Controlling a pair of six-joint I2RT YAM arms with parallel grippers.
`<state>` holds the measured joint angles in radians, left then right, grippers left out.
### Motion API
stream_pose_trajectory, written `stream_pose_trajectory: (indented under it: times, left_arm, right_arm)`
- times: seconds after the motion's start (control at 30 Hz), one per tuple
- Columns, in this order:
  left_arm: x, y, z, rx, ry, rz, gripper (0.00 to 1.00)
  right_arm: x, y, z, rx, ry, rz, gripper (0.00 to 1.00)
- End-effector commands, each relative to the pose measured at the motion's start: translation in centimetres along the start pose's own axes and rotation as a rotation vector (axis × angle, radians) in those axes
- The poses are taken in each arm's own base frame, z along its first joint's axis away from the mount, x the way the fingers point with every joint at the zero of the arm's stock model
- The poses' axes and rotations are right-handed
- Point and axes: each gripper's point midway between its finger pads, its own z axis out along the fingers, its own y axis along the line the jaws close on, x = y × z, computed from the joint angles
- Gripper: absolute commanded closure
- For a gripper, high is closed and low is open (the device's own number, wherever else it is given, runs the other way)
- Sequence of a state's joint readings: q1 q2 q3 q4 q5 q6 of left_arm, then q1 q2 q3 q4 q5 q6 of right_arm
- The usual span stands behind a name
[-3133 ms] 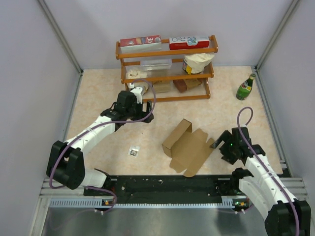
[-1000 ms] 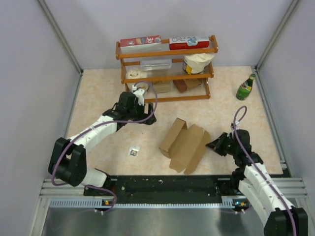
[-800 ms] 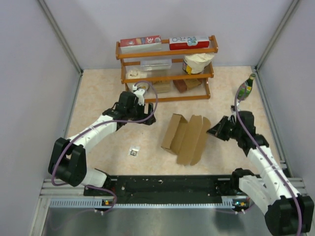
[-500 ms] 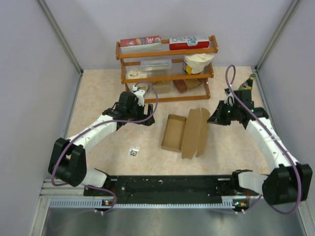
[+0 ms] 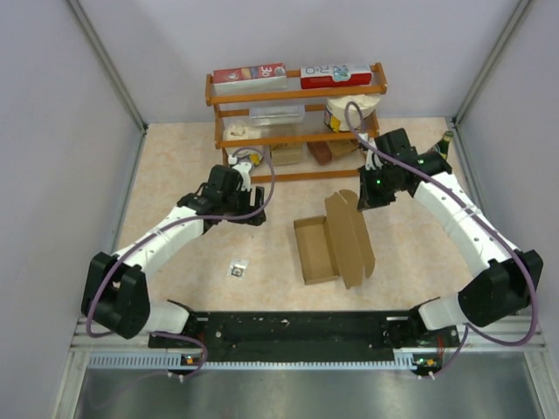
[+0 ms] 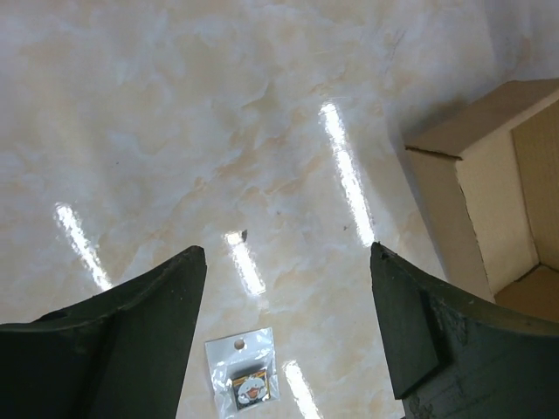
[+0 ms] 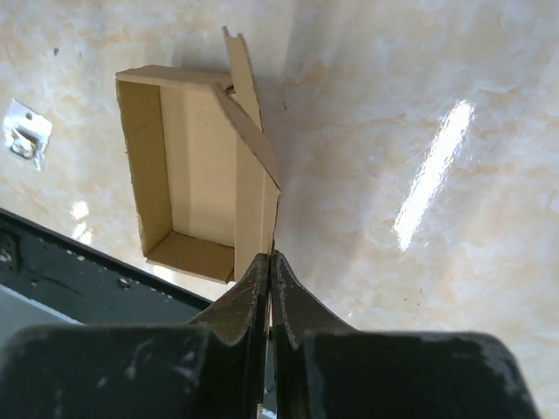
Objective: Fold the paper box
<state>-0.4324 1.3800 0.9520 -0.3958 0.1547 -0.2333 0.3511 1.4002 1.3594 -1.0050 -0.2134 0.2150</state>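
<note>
**Top view:** The paper box lies at the centre of the desk. Its shallow tray faces up and its lid panel is raised along the right side. The right tool pinches the lid's upper end. The left tool hangs to the upper left of the box, apart from it. At the top of the frame, the shelf carries red-and-white cartons on its top board.

**Left wrist view:** The left tool is spread with nothing between its fingers. A tray corner of the box shows at the right edge, and a small packet lies at the bottom.

**Right wrist view:** The right tool is pressed together on the lid's thin edge. The tray of the box holds nothing.

The box looks light. Its panels are probably stiff but hinge at the creases, and it is likely to slide on the glossy desk. Free flap edges are the best place to hold it, with the other tool bracing a tray wall.
</note>
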Motion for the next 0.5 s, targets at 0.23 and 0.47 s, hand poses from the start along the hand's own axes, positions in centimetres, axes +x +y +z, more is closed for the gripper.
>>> stream_pose_trajectory:
  times: [0.23,0.47]
  left_arm:
    - [3.8,1.5,-3.2,-0.131,0.018,-0.261,0.23]
    - [9.5,3.0,-4.3,-0.292,0.011,-0.395,0.01]
  right_arm:
    - [0.2,1.8,0.2,0.127,0.089,-0.272,1.00]
    - [0.5,2.4,0.5,0.112,0.095,-0.289,1.00]
